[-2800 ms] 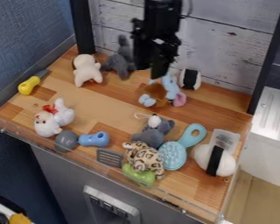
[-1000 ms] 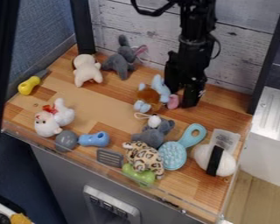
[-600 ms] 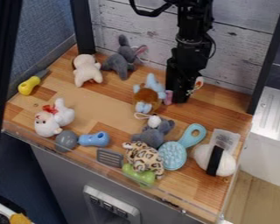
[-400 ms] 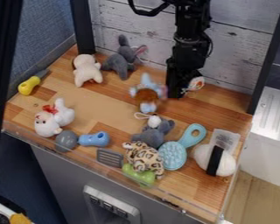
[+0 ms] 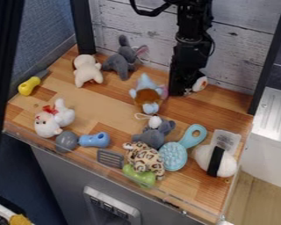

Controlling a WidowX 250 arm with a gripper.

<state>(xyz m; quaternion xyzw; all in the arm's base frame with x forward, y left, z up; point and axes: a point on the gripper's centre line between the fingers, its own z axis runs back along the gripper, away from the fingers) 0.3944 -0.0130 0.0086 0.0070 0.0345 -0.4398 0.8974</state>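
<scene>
Hanging just beside a blue-and-brown plush (image 5: 147, 94), black claw (image 5: 181, 91), cannot tell if apart or together

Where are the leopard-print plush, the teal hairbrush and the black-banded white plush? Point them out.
Leopard-print plush (image 5: 145, 158), camera view: its spotted body.
Teal hairbrush (image 5: 173, 157), camera view: its bristled head.
Black-banded white plush (image 5: 214, 161), camera view: its black band.

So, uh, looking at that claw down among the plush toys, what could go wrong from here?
The claw hangs close beside the blue-and-brown plush, so a sideways swing might knock it over. A white toy peeks out from behind the claw, partly hidden, and could get bumped unnoticed. The leopard-print plush lies against the green toy, so nudging one would probably shift the other.
</scene>
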